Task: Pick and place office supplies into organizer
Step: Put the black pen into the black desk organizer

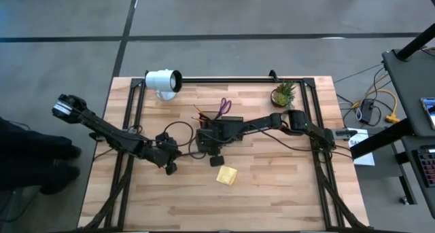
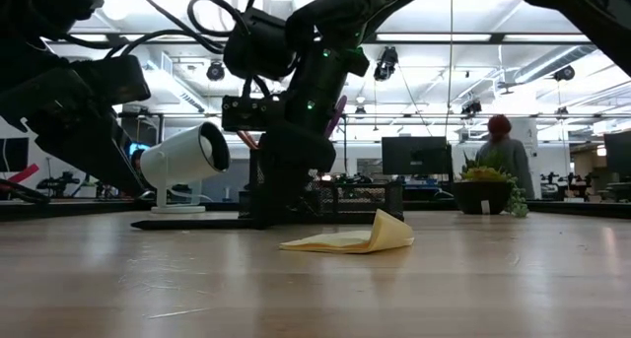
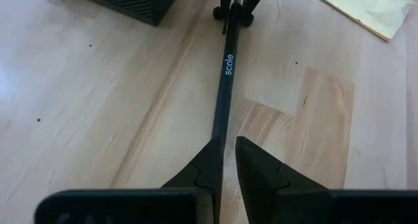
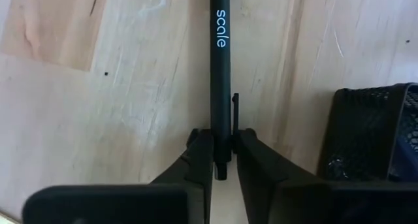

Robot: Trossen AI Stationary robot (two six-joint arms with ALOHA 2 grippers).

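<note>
A dark pen printed "scale" (image 3: 225, 67) stretches low over the table between my two grippers. My right gripper (image 4: 222, 152) is shut on its clip end, beside the dark mesh organizer (image 4: 372, 132). My left gripper (image 3: 227, 152) is at the pen's other end, its fingers a narrow gap apart; that end disappears under one finger (image 3: 206, 162), and I cannot tell whether they touch. Purple scissors (image 1: 225, 107) and orange pencils (image 1: 201, 114) stand up out of the organizer (image 1: 219, 128). A yellow sticky-note pad (image 1: 227, 175) lies on the table with one corner curled up. My right gripper pinches the pen's clip end (image 4: 222, 129) between its two fingers. The fingers lie roughly along the pen, which points away from them toward my left gripper. I cannot tell whether the pen rests on the table or hangs just above it.
A white cylindrical lamp (image 1: 163, 81) lies at the far left and a small potted plant (image 1: 284, 94) stands at the far right. A person (image 2: 501, 156) is in the room behind. Open wood lies toward the near edge.
</note>
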